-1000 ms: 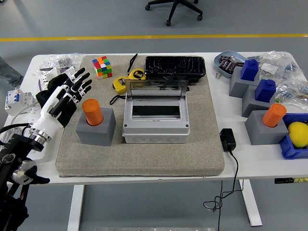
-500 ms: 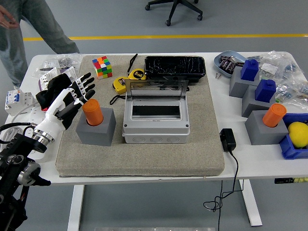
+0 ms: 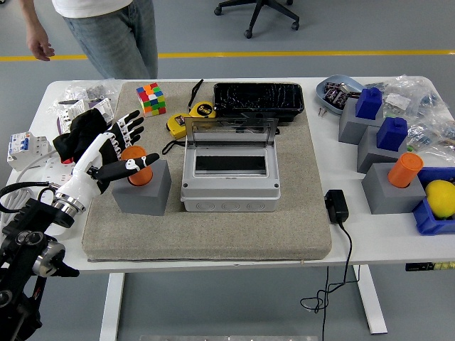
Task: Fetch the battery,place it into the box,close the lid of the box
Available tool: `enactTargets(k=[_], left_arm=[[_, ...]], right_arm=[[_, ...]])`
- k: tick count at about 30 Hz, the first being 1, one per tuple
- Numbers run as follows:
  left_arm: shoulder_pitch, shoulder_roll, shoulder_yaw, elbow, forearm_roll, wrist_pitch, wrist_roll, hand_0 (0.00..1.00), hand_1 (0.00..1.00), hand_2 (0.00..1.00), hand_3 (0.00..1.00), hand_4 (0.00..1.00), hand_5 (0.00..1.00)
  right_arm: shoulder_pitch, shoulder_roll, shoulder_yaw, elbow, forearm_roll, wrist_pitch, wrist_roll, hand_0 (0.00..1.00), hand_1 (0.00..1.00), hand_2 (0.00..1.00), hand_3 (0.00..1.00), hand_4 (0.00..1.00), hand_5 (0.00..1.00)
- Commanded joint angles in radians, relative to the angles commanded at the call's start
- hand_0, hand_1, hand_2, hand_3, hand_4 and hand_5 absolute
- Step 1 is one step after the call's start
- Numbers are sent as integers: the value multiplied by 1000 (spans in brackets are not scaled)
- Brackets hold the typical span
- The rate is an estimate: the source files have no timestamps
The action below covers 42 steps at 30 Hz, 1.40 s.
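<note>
I see left hand [image 3: 114, 149] at orange battery [image 3: 138, 165] in grey holder [image 3: 146, 190], fingers spread, nothing gripped; box [image 3: 229, 177] lid up.

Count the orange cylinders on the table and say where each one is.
2. One orange cylinder stands in the grey block on the mat, at the left hand. The other stands in a grey block at the table's right, beside the blue bin.

Robotics lab — taped floor line [image 3: 284, 53], cluttered test table [image 3: 370, 238].
</note>
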State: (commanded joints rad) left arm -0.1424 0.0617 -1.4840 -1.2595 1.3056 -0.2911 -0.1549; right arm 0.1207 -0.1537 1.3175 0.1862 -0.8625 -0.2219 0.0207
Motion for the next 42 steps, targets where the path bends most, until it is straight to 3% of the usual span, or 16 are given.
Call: enactTargets(k=[2,3,7,20,21,26,27,32,33,42], left_arm=[[-2,1,7,9,-9,-10,3,998,998,998,998,998,35],[-3,2,12,14,-10,-14,4,921,998,998,998,998,46],[-10,2,30,39,-18,-18,5,921,998,998,998,998,46],[-26,-13,65,66,-23,43,-24,873,976,998,998,998,48],[-26,-13,66,66,-25,49,-26,769,881,882,854,998,51],[-26,-14,65,64,-30,77,-32,769,881,882,854,998,51],[-27,-13,66,64,-29,80,-32,628,741,667,634,998,47],[-27,-12,68,65,-26,80,-31,628,741,667,634,998,47],[-27,-12,69,65,-25,79,-31,605,689,601,598,998,42],[-22,-13,82,70,-31,85,-33,617,681,599,578,998,35]], right_arm=[[0,0,1,0,-1,0,0,819,771,759,800,998,998],[1,0,1,0,0,0,0,819,773,757,800,998,998],[1,1,2,0,1,0,1,819,773,757,800,998,998],[2,2,10,-1,-2,1,2,819,769,755,800,998,998],[2,2,11,0,-2,0,2,820,771,755,799,998,998],[2,2,13,-1,-3,0,2,820,771,755,799,998,998],[2,2,14,-1,-3,0,2,819,770,754,799,998,998],[4,1,16,0,-4,-2,2,819,770,754,799,998,998],[4,1,16,0,-4,-2,2,819,771,754,799,998,998],[1,0,15,-1,-4,0,0,818,769,753,799,998,998]])
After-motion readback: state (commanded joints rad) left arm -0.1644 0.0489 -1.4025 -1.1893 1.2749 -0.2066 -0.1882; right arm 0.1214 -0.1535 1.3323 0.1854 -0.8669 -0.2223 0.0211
